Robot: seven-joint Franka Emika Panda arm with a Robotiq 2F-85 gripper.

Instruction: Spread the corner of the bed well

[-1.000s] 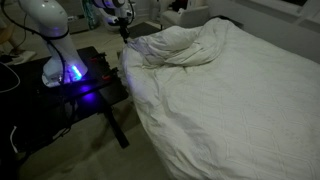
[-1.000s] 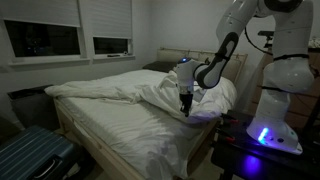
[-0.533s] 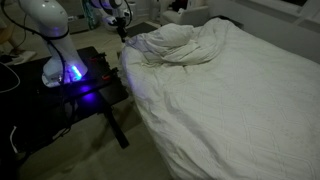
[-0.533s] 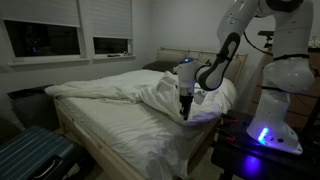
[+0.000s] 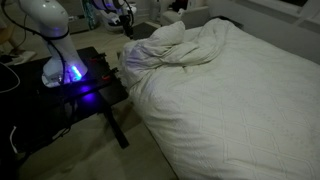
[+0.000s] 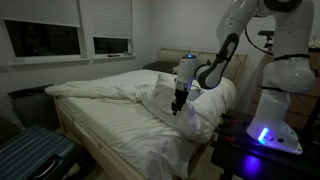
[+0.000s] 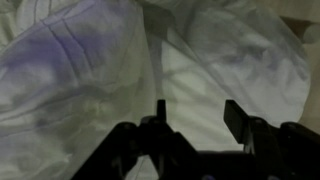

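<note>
The bed (image 5: 235, 105) fills most of both exterior views, wide and white (image 6: 105, 122). Its puffy, wrinkled duvet is bunched toward the head end, and the corner (image 5: 145, 58) lies in folds near the bed's edge, next to the black table. My gripper (image 5: 127, 24) hangs just above that corner (image 6: 200, 112), pointing down (image 6: 177, 108). In the wrist view the gripper (image 7: 196, 108) stands open; both dark fingers (image 7: 233, 112) are apart with nothing between them, and only rumpled white duvet (image 7: 90, 60) lies beneath.
A black table (image 5: 95, 85) carries my arm's base, lit blue (image 5: 72, 72), right beside the bed's edge. A dark suitcase (image 6: 30, 155) stands at the bed's foot. Bare floor (image 5: 95, 150) runs alongside the bed.
The jaws have opened and let the duvet corner go. The gripper has risen a little, and the corner has settled back in folds on the bed.
</note>
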